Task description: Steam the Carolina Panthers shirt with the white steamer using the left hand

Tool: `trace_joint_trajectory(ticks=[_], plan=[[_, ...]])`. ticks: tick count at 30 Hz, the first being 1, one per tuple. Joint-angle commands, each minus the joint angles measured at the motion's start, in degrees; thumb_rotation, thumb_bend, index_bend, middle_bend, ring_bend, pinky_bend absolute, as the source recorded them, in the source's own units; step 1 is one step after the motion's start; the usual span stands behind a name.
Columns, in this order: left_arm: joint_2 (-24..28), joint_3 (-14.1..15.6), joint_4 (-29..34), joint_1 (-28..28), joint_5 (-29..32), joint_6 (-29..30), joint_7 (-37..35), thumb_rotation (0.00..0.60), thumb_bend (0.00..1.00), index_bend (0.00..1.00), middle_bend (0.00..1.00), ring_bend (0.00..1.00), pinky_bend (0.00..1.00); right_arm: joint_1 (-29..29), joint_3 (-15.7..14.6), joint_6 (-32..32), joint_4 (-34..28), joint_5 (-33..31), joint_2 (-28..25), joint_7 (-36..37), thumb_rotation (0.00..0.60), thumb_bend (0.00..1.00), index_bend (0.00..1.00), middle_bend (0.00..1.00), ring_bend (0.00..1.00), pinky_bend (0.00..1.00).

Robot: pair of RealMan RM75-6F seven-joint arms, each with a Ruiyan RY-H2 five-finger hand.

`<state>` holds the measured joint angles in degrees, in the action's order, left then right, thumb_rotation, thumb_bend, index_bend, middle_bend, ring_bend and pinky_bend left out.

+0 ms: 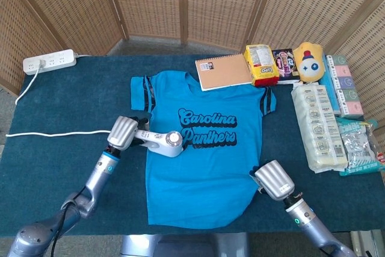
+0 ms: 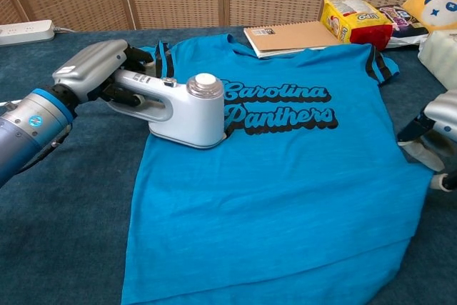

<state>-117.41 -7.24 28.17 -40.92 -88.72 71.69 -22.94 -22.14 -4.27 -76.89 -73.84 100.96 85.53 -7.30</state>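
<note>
Fingers (image 2: 136, 56) of the left hand (image 2: 96, 69) wrapped around the steamer (image 2: 187, 108) handle.
Steamer sits on the shirt's (image 1: 207, 167) left side, beside its lettering; right hand (image 1: 272, 180) rests at the shirt's right hem, finger state indeterminate.

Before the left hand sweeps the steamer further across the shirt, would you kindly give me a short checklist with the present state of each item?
1. Left hand grips the white steamer by its handle: ok.
2. Steamer head is on the Carolina Panthers shirt, at the left edge of the lettering: ok.
3. Right hand touches the shirt's lower right edge: ok; whether it truly pins the cloth down, cannot tell.
4. Shirt lies flat along the sweep path, no large folds: ok.
5. Cord trails away to the left, off the shirt: ok.
6. Steam is coming out: cannot tell.
</note>
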Motion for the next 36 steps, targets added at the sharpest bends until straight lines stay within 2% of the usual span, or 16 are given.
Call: trace_joint_trajectory(ticks=[1,22,36], plan=[[-1.17,0.61,-1.20,-0.86,-0.49,-0.01,-0.55,0.600,0.48,0.69,0.73,0.68,0.80,0.01,0.02,-0.01,-0.04,-0.01,-0.03,0.03,0.600,0.37,0.81,0.74,0.75,0.78],[-5.53,3.08,-2.84,-4.31,-2.25,-0.09,-0.35,0.600,0.48,0.69,0.73,0.68,0.80,0.50,0.23,-0.52,-0.16,-0.21,-0.55,0.45,0.600,0.37,0.81,0.74,0.75,0.78],[-2.21,4.83,-4.39,-2.22,-2.49,0.84,-1.10,0.600,0.48,0.69,0.73,0.68,0.81,0.31,0.33,0.09,-0.34,-0.19,-0.01,-0.01,0.600,0.37,0.81,0.74,0.75,0.78]])
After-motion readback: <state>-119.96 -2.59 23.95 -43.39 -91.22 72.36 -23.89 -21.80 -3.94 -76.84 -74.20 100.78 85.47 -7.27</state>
